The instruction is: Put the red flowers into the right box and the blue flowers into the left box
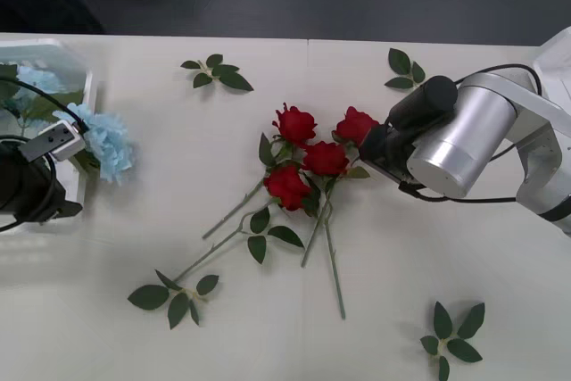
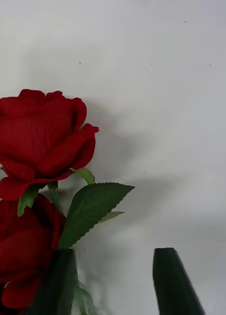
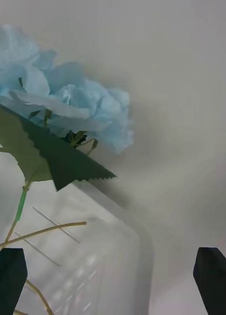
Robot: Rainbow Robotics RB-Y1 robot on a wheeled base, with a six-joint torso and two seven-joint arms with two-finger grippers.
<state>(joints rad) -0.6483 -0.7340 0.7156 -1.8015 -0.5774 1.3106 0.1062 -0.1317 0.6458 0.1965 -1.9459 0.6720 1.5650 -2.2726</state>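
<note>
Surface: I see white top, far edge running along a dark floor; bare stretches at near centre and near right.

Leaf sprigs: loose ones lie at far centre, far right, near right and near left, all well apart from the boxes.

Left box: at the surface's left edge, white, slotted bottom. Blue flowers lie in it, one cluster spilling over its right rim onto the surface.

Red flowers: four, bunched at centre, heads touching, stems fanning toward me.

Right hand: at the rightmost rose, dark fingers parted, one finger over bare surface, the other among the leaves beside the rose heads; nothing gripped.

Left hand: over the left box, fingers spread wide, empty, stems beside one finger.
</note>
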